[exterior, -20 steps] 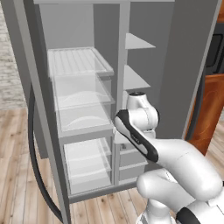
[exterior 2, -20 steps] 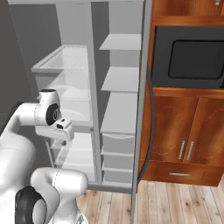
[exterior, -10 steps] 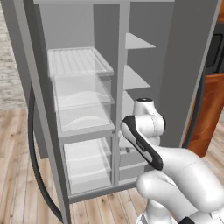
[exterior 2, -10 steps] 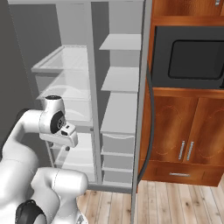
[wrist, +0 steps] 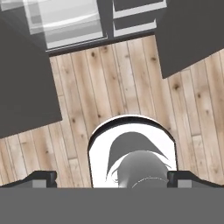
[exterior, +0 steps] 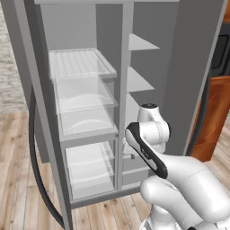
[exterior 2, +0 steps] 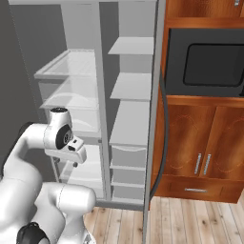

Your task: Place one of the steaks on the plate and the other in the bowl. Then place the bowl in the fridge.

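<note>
Black built-in microwave (exterior 2: pixel 207 64) set in brown wooden cabinetry; below it, two cabinet doors (exterior 2: pixel 205 145) with vertical metal handles (exterior 2: pixel 202 163) and a drawer (exterior 2: pixel 190 189). Light wood-plank floor (wrist: pixel 131 83) underfoot; pale brick wall (exterior: pixel 11 67) at far left.

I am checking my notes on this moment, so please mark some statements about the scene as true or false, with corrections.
1. The fridge stands open. True.
2. A bowl sits on the top clear shelf. False: no bowl shows on that shelf.
3. The gripper is open and holds nothing. True.
4. The gripper points into the fridge. False: the hand view looks down at the wooden floor.
5. A microwave sits above wooden cabinets, beside the fridge. True.
6. The cabinet doors are open. False: they are shut.
</note>
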Controlling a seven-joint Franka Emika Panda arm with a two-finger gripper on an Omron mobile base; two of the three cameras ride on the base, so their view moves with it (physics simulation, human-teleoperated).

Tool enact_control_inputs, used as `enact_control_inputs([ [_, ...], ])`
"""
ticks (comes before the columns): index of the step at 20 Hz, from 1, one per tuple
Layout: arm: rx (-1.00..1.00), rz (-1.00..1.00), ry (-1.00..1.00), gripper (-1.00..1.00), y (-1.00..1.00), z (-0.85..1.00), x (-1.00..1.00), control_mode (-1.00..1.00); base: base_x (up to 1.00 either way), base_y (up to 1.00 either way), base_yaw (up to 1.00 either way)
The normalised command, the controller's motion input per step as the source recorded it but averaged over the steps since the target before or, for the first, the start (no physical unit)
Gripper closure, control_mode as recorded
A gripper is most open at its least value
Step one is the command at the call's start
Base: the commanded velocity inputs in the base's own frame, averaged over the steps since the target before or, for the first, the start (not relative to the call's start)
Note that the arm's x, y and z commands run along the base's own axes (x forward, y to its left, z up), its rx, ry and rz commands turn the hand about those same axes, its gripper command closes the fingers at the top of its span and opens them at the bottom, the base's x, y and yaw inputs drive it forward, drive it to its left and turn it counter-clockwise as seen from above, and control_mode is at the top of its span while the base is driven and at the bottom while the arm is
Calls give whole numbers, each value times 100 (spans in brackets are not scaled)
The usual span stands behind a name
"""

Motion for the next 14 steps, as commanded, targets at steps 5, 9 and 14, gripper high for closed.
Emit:
enact_control_inputs([
  [5, 0, 0, 0, -100, 0, 0, 0, 100, -29, 16, 10],
  [9, 0, 0, 0, -100, 0, 0, 0, 100, -49, 2, 23],
  [14, 0, 0, 0, -100, 0, 0, 0, 100, -5, -15, 76],
])
